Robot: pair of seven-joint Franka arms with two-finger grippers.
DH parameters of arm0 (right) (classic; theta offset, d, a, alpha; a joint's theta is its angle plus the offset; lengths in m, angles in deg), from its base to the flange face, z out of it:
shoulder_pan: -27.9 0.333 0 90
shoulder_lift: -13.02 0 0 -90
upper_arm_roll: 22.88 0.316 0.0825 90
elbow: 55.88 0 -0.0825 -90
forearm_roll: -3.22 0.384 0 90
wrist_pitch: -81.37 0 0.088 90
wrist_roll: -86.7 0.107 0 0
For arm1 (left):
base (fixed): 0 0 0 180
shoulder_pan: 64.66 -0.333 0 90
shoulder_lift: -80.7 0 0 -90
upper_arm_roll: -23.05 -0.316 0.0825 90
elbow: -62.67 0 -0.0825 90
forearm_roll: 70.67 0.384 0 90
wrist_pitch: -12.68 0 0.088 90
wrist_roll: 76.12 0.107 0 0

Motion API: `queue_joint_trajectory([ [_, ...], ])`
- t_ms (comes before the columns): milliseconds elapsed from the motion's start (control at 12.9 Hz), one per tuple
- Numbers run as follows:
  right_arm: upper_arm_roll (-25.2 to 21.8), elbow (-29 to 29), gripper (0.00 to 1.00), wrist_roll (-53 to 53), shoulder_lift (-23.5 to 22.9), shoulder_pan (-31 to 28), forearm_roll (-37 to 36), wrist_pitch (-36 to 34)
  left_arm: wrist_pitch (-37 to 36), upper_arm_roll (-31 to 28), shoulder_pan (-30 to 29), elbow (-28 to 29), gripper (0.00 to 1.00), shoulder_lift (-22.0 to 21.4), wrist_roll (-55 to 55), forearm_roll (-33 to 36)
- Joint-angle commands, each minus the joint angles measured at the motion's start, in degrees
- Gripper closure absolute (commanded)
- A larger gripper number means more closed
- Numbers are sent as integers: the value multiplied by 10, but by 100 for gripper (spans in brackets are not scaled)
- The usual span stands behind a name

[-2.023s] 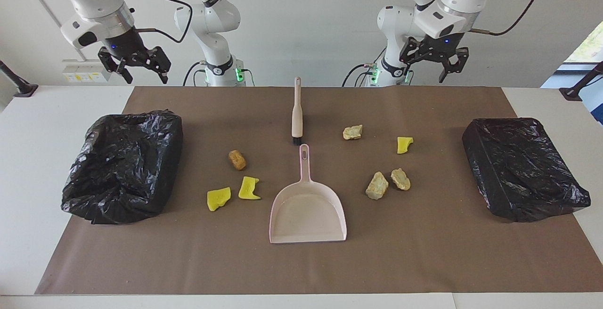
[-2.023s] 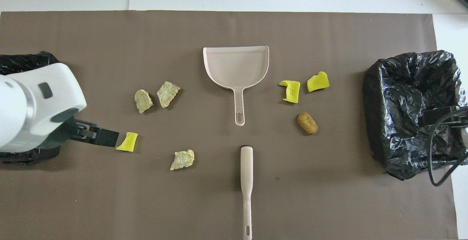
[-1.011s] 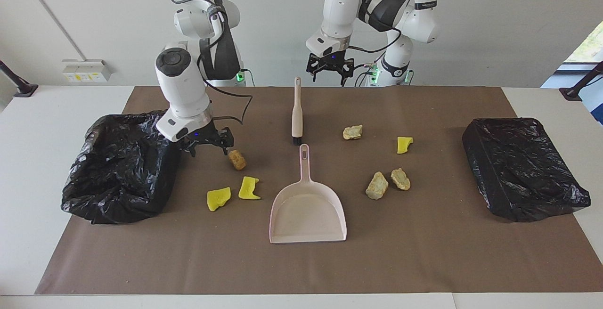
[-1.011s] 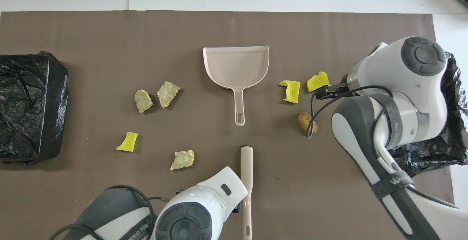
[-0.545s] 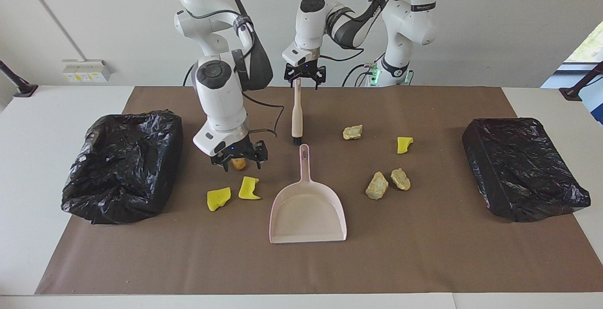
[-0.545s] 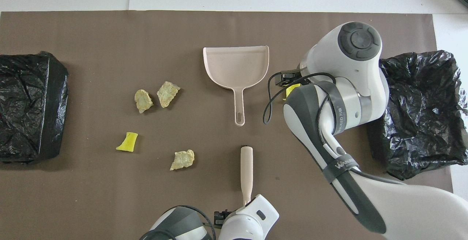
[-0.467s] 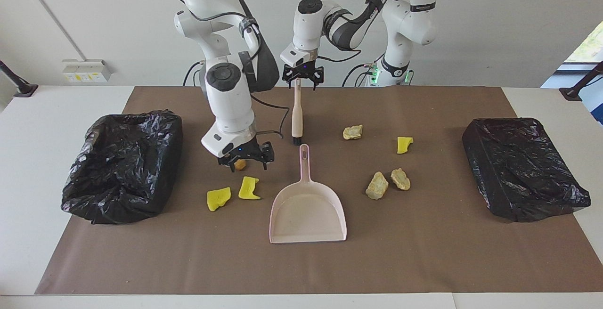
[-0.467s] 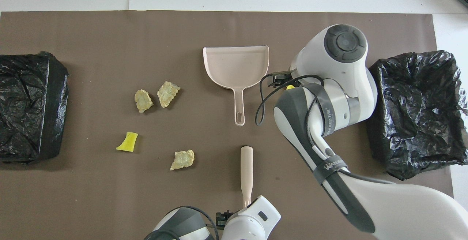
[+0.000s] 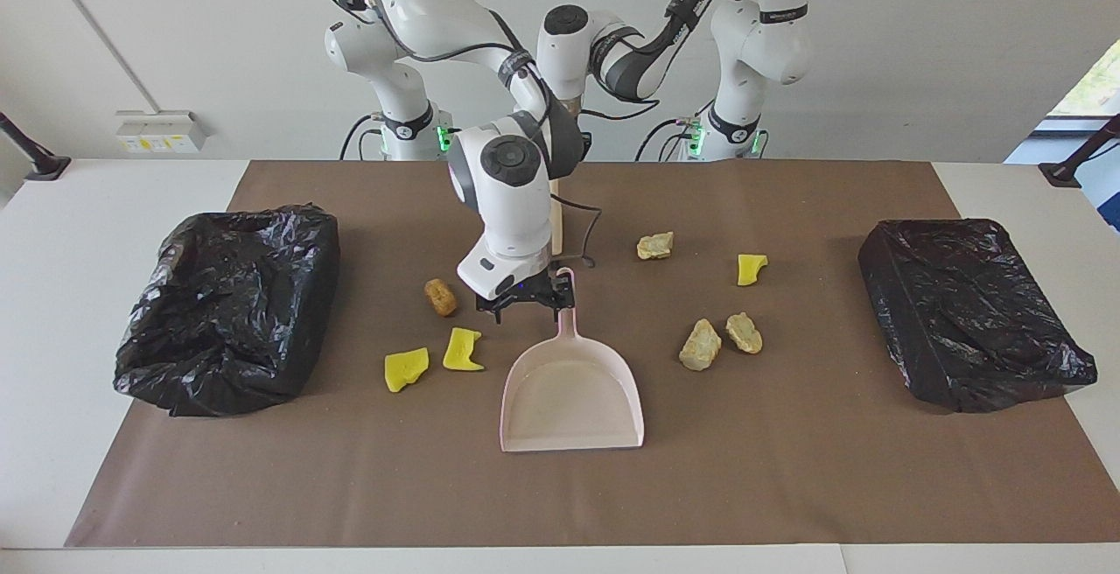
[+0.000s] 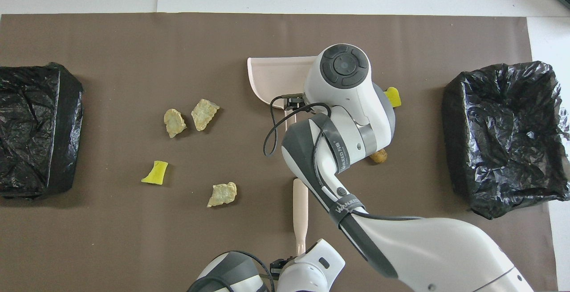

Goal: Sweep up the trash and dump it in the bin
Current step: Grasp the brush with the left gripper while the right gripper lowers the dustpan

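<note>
The trash lies loose on the counter: a cork (image 9: 441, 297) and two yellow sponge pieces (image 9: 407, 368) toward the right arm's end, and three beige lumps (image 9: 700, 345) and another sponge scrap (image 9: 751, 269) toward the left arm's. It all looks light. The sponge is soft and the cork likely to roll, so it is better swept than pinched. The right claw (image 9: 528, 310) is spread wide over the dustpan (image 9: 573, 434) handle. The left claw (image 10: 285, 263) is at the brush (image 10: 300, 212) handle's end; whether it grips, I cannot tell. The pan is empty, and no trash shows in either bag-lined bin (image 9: 227, 307).
</note>
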Motion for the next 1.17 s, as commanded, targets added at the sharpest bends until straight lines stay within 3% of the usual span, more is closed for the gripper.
queue_joint_trajectory([
  [0,6,23,0,14,-23,1,5,10,2,-10,12,2,77,1,-8,-8],
  [233,24,13,0,8,-24,2,5,13,-16,-10,12,0,100,0,-7,-8],
  [545,40,-17,3,-57,-24,2,3,24,-93,-12,5,0,100,-28,1,-7],
  [700,41,-15,31,-66,-24,0,7,21,-153,-14,2,0,100,-49,21,-4],
  [856,41,-7,88,-66,-22,-7,8,4,-194,-15,-18,1,100,-61,29,-1],
  [934,41,-5,100,-64,-23,-7,5,-9,-212,-15,-28,1,100,-66,42,-1],
  [1089,35,3,100,-72,-19,-14,6,-25,-226,-15,-61,0,100,-80,50,11],
])
